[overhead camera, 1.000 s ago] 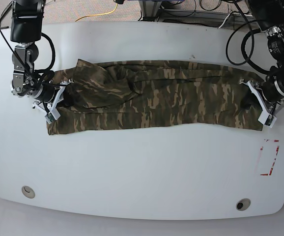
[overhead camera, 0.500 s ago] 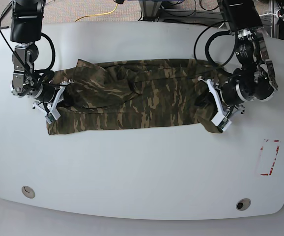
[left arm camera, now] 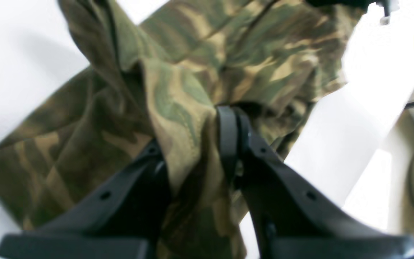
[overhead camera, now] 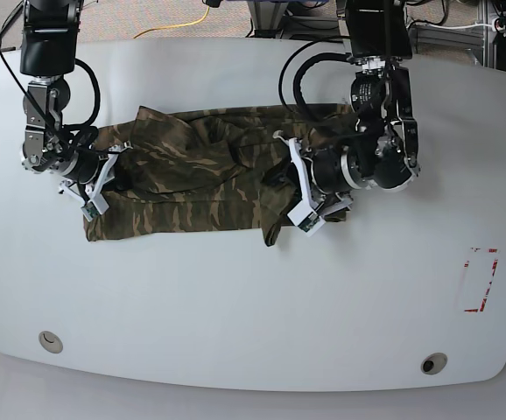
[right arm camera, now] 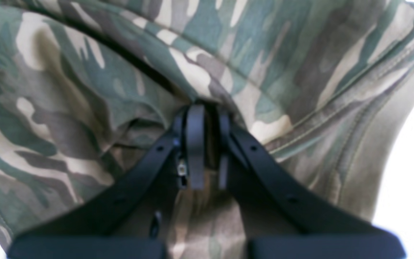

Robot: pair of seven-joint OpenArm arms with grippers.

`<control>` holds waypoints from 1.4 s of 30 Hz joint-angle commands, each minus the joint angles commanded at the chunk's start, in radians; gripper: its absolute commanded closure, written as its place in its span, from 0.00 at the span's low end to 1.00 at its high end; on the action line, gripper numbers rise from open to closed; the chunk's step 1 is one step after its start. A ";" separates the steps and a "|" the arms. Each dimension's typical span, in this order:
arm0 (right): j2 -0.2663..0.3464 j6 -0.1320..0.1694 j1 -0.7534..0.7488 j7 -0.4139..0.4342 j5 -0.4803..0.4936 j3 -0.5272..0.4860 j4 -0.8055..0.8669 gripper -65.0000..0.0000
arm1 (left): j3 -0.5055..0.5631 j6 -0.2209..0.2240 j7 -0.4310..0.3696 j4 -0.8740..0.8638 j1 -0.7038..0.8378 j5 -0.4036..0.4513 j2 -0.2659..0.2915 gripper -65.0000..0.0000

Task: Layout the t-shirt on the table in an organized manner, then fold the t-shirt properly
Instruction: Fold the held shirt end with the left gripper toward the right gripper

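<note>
The t-shirt (overhead camera: 183, 166) is laid across the upper part of the white table (overhead camera: 192, 306) in the base view, in a long camouflage band with its upper layers bunched near the right arm (overhead camera: 49, 114). The end by the left arm (overhead camera: 384, 96) is drawn up and doubled over toward the middle, with a narrow tip of cloth hanging beneath the hold.

The left arm is extended down from the top edge of the base view, over the doubled end, its wrist section tilted so that the left gripper (left arm camera: 192, 133) is directed toward the right arm's side. Cloth is pinched between its fingers; in the left wrist view, a raised ridge is formed through the grip and folds are spread to both sides.

The right arm is held at the opposite end of the t-shirt, its upper section nearly upright and its lower part angled inward and down. The right gripper (right arm camera: 208, 108) is closed on fabric, its fingertips sunk into a crease and parted only by a thin strip of cloth. Stitched seams are shown beside it.
</note>
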 joint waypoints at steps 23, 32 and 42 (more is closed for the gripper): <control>0.003 0.000 -0.002 0.000 0.000 0.000 0.000 0.93 | 0.002 0.000 -0.054 -0.048 -0.046 0.003 0.012 0.87; 0.005 0.000 0.000 -0.031 0.000 -0.002 0.015 0.93 | 0.074 0.000 -0.054 -0.046 -0.051 -0.002 0.012 0.62; 0.005 0.000 -0.003 -0.071 0.000 -0.002 0.078 0.93 | 0.137 0.000 -0.049 -0.034 -0.109 -0.141 0.012 0.48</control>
